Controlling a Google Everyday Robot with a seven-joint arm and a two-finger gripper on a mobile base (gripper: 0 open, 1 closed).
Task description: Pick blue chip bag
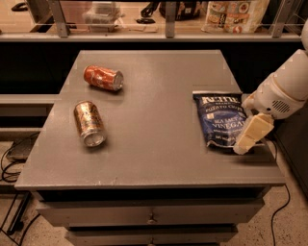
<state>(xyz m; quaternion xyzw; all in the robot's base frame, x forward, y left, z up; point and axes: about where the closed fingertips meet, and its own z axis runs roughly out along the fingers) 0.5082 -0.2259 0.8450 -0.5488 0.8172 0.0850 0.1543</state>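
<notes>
Robot arm (285,86): white rounded casing, dotted vent grille near the wrist. Its tool (243,143): cream-yellow, blocky, tapered, at the blue chip bag (220,117), right edge.

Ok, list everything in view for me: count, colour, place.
blue chip bag: one, navy with white lettering, flat on the table's right side
red can: one, red, on its side, table's back left
copper can: one, orange-brown, on its side, table's left
table: one, grey, centre
drawers: two, grey, below the tabletop
pale packets: count unclear, rear shelf
cables: several, dark, floor at left
arm: one, white, right edge
hand: one, cream, at the bag's lower right corner
</notes>
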